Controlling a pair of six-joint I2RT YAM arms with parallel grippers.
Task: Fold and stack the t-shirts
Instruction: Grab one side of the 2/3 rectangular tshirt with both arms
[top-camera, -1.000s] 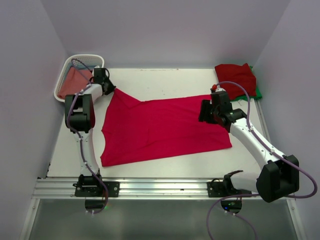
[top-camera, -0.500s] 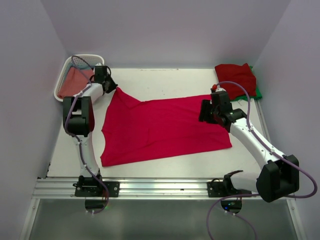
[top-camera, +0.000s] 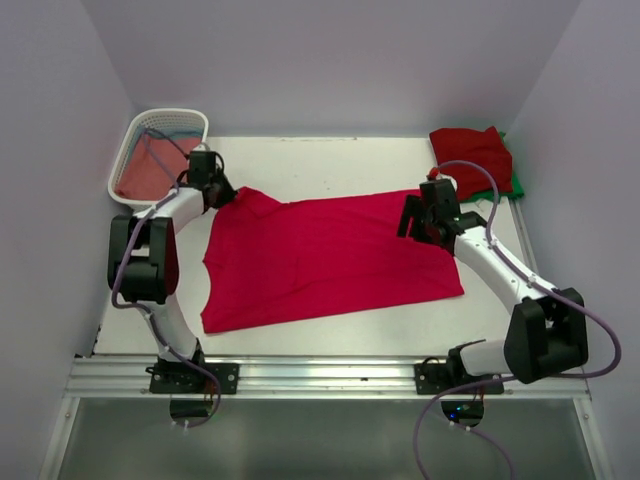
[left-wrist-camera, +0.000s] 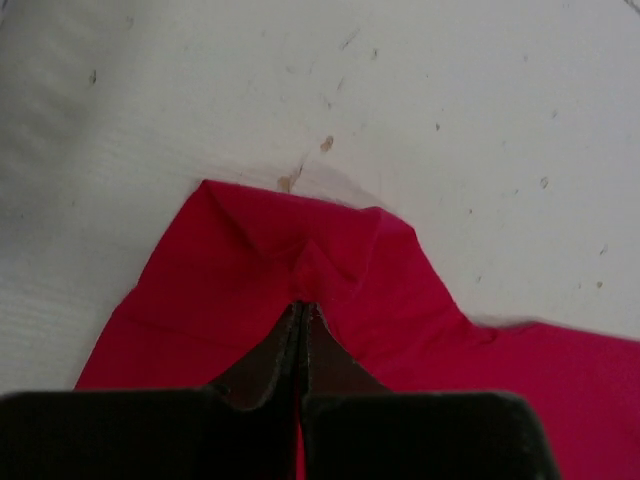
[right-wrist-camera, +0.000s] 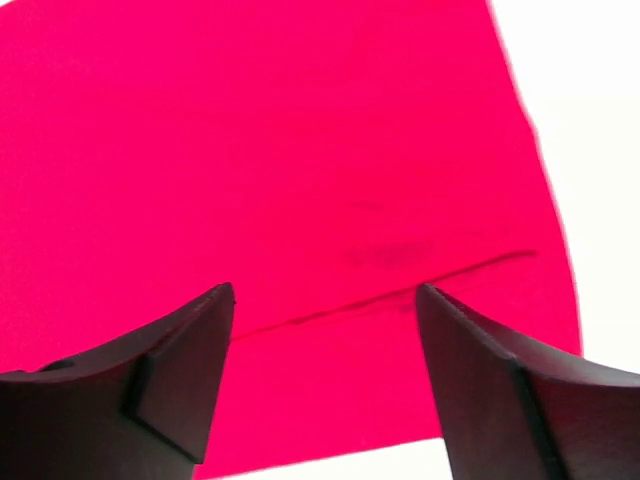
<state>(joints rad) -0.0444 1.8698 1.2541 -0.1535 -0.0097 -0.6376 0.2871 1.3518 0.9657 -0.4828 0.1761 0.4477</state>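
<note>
A bright crimson t-shirt (top-camera: 320, 255) lies spread across the middle of the white table. My left gripper (top-camera: 222, 192) is shut on its far left corner; the left wrist view shows the jaws (left-wrist-camera: 302, 308) pinching a fold of the red cloth (left-wrist-camera: 330, 280). My right gripper (top-camera: 412, 222) is open above the shirt's right edge; the right wrist view shows its fingers (right-wrist-camera: 180, 350) wide apart over the crimson cloth (right-wrist-camera: 300, 160), holding nothing. A folded darker red shirt (top-camera: 472, 152) lies on a green one (top-camera: 516, 186) at the far right.
A white slatted basket (top-camera: 150, 128) at the far left corner holds a dusty-red shirt (top-camera: 145, 165) and some blue cloth. Grey walls close in the table on three sides. A metal rail (top-camera: 320, 375) runs along the near edge.
My left gripper has pulled the shirt's far left corner nearer and a little rightward, lifting it higher. My right gripper has opened wider above the shirt's right edge.
</note>
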